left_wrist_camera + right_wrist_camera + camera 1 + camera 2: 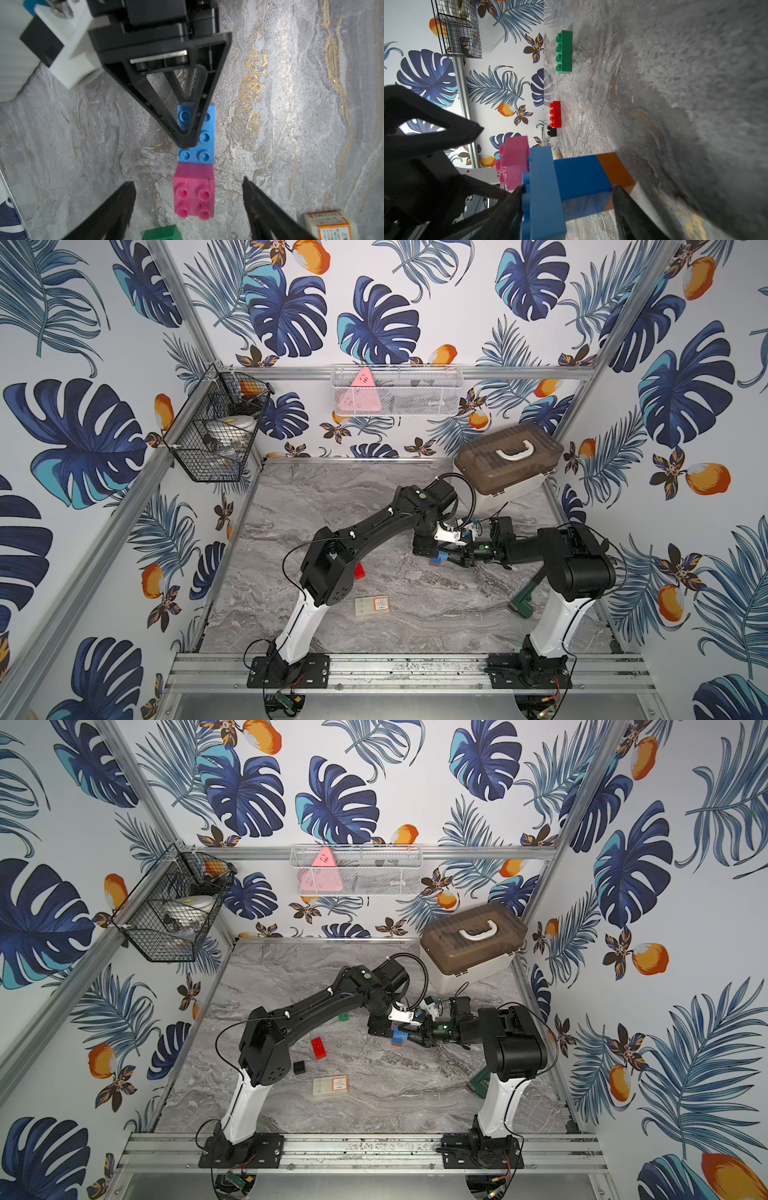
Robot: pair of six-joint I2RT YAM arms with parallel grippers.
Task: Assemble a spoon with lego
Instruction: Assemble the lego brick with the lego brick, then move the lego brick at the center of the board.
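black brick (299,1067) (a top view, right wrist only)

A robotics test cell rather than a lived-in room: a booth framed in bare aluminium profile (519,372), its walls papered with a tropical leaf print (374,323). Along the lower edge of both top views, a left arm (374,529) and a right arm (582,568) are bolted to a metal rail (415,668) before a marble-patterned tabletop (332,497); a black wire basket (216,427) hangs at upper left

Flat beige box (310,226), orange-edged label (332,225) with small print, too blurred to read; nothing else lettered
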